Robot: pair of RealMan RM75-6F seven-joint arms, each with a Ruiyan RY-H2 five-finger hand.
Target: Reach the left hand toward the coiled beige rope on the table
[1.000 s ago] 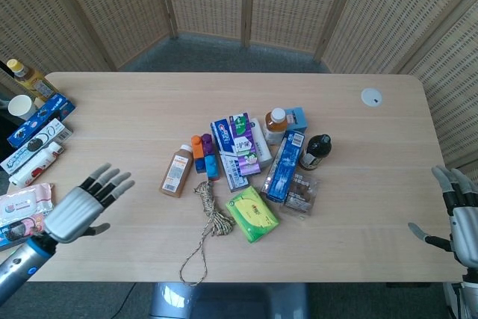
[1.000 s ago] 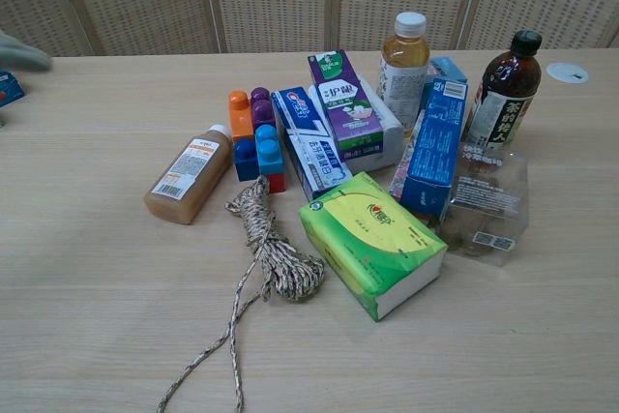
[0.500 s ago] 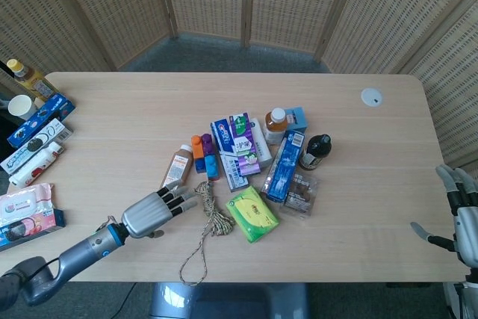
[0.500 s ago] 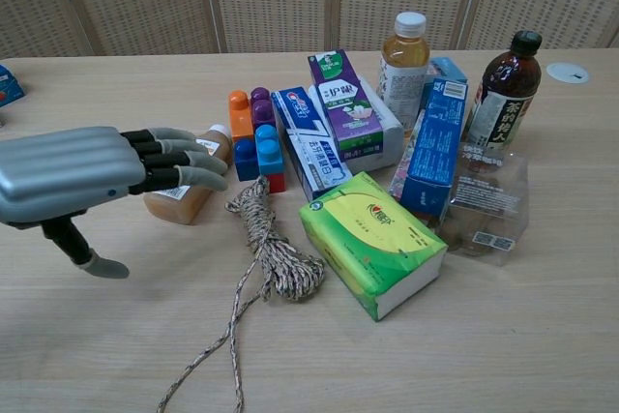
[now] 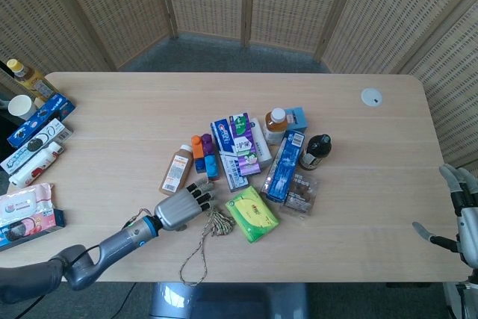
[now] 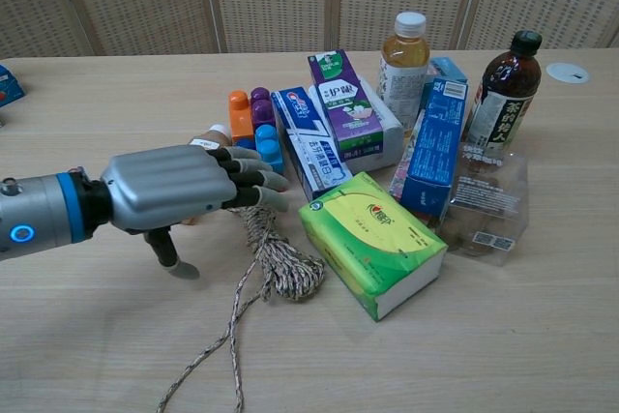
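Left hand (image 6: 184,192) hovers over the top of the rope (image 6: 276,256) near the counter's (image 5: 112,110) front edge — fingers spread, holding nothing. Green tissue pack (image 6: 372,242) sits just right of the coil. Right hand (image 5: 461,218) is off the counter's right edge — open too.

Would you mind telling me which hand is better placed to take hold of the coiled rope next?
The left hand: it hovers open right over the rope. The right hand sits far off at the table's edge.
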